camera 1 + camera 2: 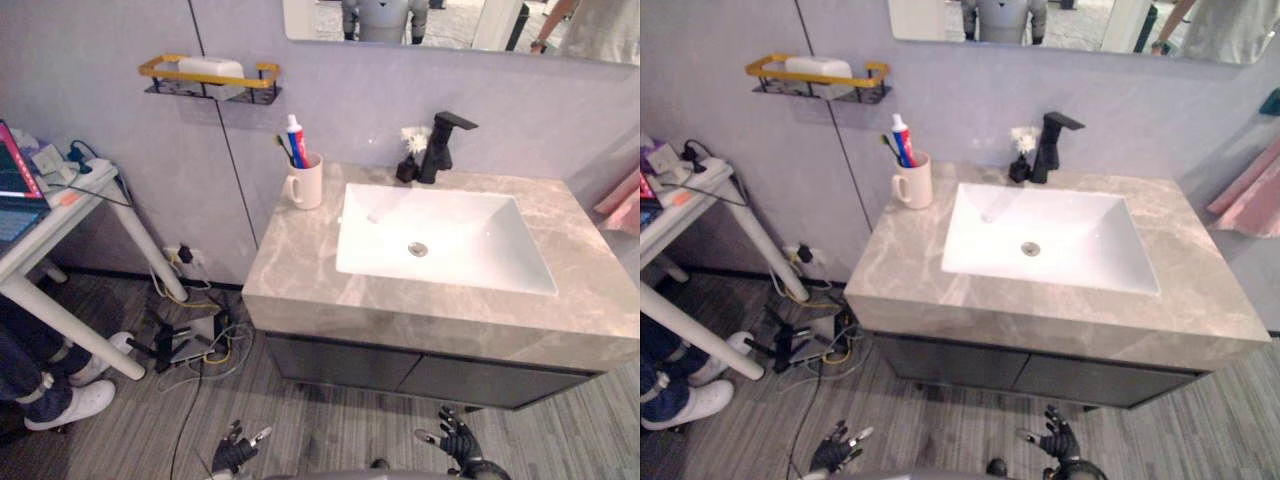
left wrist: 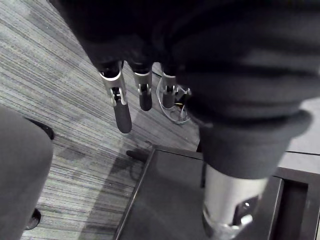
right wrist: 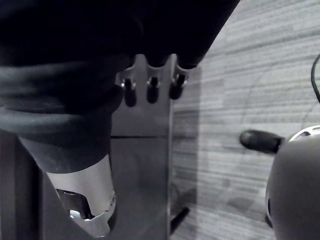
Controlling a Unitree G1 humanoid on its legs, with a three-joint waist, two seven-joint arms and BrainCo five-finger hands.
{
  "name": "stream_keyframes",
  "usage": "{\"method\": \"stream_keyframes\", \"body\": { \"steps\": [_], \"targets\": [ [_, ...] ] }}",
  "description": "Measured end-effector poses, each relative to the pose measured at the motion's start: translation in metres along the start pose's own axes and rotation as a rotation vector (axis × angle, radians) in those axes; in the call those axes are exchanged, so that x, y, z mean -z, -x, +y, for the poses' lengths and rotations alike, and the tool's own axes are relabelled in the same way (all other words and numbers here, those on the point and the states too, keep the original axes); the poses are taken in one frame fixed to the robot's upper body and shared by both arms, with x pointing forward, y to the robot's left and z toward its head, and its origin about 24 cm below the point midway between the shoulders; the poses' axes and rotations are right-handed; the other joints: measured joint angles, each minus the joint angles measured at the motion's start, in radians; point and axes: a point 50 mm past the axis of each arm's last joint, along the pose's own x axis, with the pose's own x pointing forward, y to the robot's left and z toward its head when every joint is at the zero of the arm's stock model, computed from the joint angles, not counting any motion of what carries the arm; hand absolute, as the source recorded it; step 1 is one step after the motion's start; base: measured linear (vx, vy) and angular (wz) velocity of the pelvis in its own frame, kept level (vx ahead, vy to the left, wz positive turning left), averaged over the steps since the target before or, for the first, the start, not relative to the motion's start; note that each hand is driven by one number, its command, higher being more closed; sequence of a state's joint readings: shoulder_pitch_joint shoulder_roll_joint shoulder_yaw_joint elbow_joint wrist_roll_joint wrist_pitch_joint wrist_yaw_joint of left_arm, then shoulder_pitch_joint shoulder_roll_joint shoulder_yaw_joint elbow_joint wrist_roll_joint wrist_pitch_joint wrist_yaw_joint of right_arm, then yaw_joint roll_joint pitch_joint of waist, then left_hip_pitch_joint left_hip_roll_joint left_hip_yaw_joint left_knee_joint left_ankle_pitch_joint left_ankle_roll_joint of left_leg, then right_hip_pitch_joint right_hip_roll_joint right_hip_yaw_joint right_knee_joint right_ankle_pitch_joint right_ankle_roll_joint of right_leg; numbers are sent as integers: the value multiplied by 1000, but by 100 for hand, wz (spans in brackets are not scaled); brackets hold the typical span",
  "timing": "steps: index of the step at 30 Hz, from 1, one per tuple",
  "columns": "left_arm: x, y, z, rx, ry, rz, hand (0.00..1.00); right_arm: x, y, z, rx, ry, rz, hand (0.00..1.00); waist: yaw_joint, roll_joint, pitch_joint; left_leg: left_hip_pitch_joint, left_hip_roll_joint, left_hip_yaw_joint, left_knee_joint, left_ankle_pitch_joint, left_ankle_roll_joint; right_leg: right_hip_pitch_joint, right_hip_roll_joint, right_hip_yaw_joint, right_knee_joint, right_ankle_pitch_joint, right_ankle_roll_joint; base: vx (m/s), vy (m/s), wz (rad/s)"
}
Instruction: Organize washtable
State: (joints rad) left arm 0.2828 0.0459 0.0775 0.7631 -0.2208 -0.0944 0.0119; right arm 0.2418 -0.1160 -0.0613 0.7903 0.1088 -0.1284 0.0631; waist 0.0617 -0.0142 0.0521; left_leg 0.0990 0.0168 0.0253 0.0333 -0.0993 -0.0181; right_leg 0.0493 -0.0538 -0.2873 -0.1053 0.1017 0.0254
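One mug (image 1: 305, 182) stands near the back left edge of the bench (image 1: 300, 275), open marble before it, one sink (image 1: 450, 225) alongside. Left hand (image 1: 235, 453) and right hand (image 1: 457, 440) hang below the front edge, fingers loose, empty

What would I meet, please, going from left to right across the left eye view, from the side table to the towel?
White side table → wall shelf → mug → black tap → pink towel. The sink is left out, as it overlaps the tap.
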Motion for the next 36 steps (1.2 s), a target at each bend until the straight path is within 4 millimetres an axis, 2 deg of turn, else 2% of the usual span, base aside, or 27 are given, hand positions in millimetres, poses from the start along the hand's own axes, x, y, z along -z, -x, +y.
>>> {"method": "stream_keyframes", "body": {
  "steps": [4,6,15,19,23,24,25,26,27,29,30,32,34,35,36],
  "targets": [
    [-1,-3,-3,19,-31,7,0,5,0,1,1,-3,23,0,-10,-1,5,0,-1,-3,-1,0,0,0,0,-1,0,-1,1,-4,11,2],
    [0,-4,-3,21,-48,18,0,2,-2,2,3,-2,19,0,-24,-1,7,0,0,-3,-1,0,0,0,0,3,0,-1,1,-5,10,-2],
    [-2,-7,-6,30,-91,26,0,7,-2,3,27,32,53,0,-24,2,11,0,1,-2,-1,-5,-7,-1,2,8,0,-2,-1,-2,9,-1],
    [-3,-9,-7,29,-94,27,0,6,-3,7,24,25,48,0,-28,3,25,-18,-3,-46,2,-4,-9,3,-3,-41,0,-10,1,5,12,26],
    [-16,-14,-12,40,-95,-12,0,-3,-7,14,10,20,23,0,-22,-5,80,-63,-3,-108,47,-7,-23,17,-7,-111,4,-30,-7,-6,-9,59],
    [-19,-15,-14,43,-95,-23,0,-5,-8,16,5,18,14,0,-20,1,91,-75,-1,-109,62,-12,-31,16,-7,-120,5,-33,-10,-16,-9,46],
    [-24,-15,-16,48,-93,-43,0,-11,-10,20,-2,13,-6,0,-14,0,109,-95,4,-101,88,-29,-50,13,-5,-127,5,-36,-10,-20,-4,33],
    [-27,-15,-17,50,-91,-58,0,-20,-12,24,-4,9,-43,0,-15,3,122,-133,32,-39,129,-63,-64,4,-2,-147,6,-40,-12,-22,-1,30],
    [-27,-15,-17,49,-92,-58,0,-22,-12,25,-5,9,-53,0,-15,5,121,-146,49,0,141,-68,-64,-1,-2,-155,9,-45,-12,10,4,34],
    [-25,-15,-21,45,-90,-54,0,-25,-11,23,6,2,-70,0,-22,18,128,-150,104,108,163,-67,-63,-16,-10,-179,90,-95,-2,95,41,33],
    [-25,-15,-22,47,-93,-54,0,-21,-9,22,10,-2,-62,0,-21,19,126,-131,114,122,159,-62,-70,-18,-22,-181,145,-128,1,137,59,24],
    [-25,-15,-21,47,-112,-53,0,-18,-8,24,6,-8,-53,0,-19,8,121,-110,107,121,150,-60,-62,-30,-43,-177,215,-172,11,183,58,5],
    [-28,-16,-20,58,-154,-60,0,-22,-9,27,-2,-8,-64,0,-21,-5,119,-123,89,129,173,-73,-44,-96,-93,-163,354,-242,24,172,57,-3],
    [-32,-18,-19,64,-181,-62,0,-26,-10,28,-5,-6,-74,0,-23,-15,123,-140,68,127,198,-76,-42,-152,-128,-137,471,-283,30,116,59,20],
    [-36,-19,-22,79,-210,-70,0,-29,-10,28,-5,-6,-88,0,-23,-21,129,-145,42,116,214,-76,-41,-198,-152,-42,576,-302,9,127,72,44]
  ]
}}
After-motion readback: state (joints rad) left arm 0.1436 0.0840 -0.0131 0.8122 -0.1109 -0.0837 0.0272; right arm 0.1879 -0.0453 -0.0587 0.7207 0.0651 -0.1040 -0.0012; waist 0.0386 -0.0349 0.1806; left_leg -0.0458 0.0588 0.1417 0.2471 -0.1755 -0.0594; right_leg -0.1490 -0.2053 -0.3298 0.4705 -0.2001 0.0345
